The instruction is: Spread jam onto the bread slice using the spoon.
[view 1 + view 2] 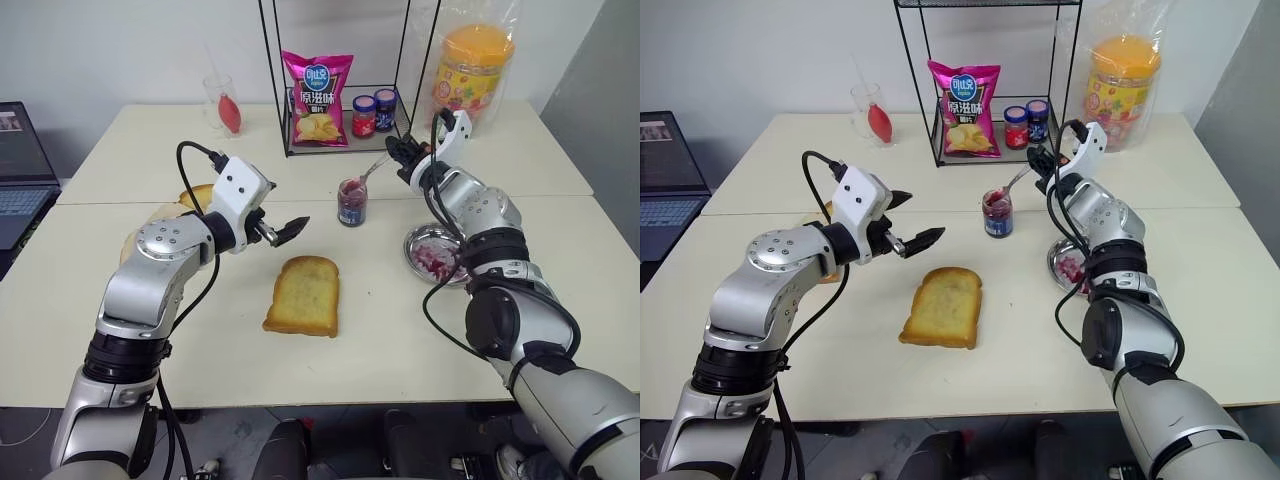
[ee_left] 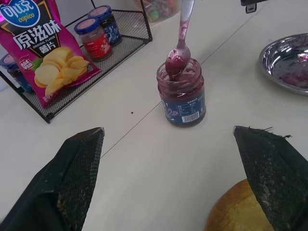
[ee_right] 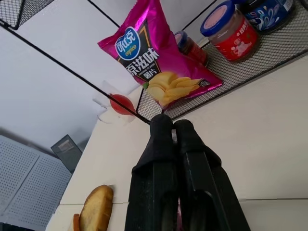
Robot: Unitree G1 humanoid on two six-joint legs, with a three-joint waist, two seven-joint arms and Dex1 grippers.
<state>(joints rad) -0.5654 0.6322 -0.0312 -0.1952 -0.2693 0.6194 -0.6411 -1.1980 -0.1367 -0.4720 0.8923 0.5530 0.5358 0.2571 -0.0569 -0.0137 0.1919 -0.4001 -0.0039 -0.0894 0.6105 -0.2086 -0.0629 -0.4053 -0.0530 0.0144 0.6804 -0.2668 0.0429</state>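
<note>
The bread slice [image 1: 305, 296] lies flat on the table's middle, golden-brown with a darker crust. Behind it stands an open glass jar [image 1: 351, 202] of dark red-purple jam [image 2: 179, 77]. The silver spoon [image 2: 179, 48] slants down into the jar's mouth, its bowl coated in jam. My right gripper [image 1: 399, 152] is shut on the spoon's handle, up and to the right of the jar. My left gripper [image 1: 912, 220] hangs open and empty above the table, left of the jar and behind the bread.
A round steel plate [image 1: 420, 243] smeared with jam sits right of the jar. A wire rack [image 1: 290, 120] at the back holds a chip bag [image 1: 318, 98] and three small jars [image 1: 373, 112]. A yellow-lidded tub [image 1: 472, 70], a glass [image 1: 222, 103], a laptop [image 1: 20, 170] and more bread [image 1: 195, 195] stand around.
</note>
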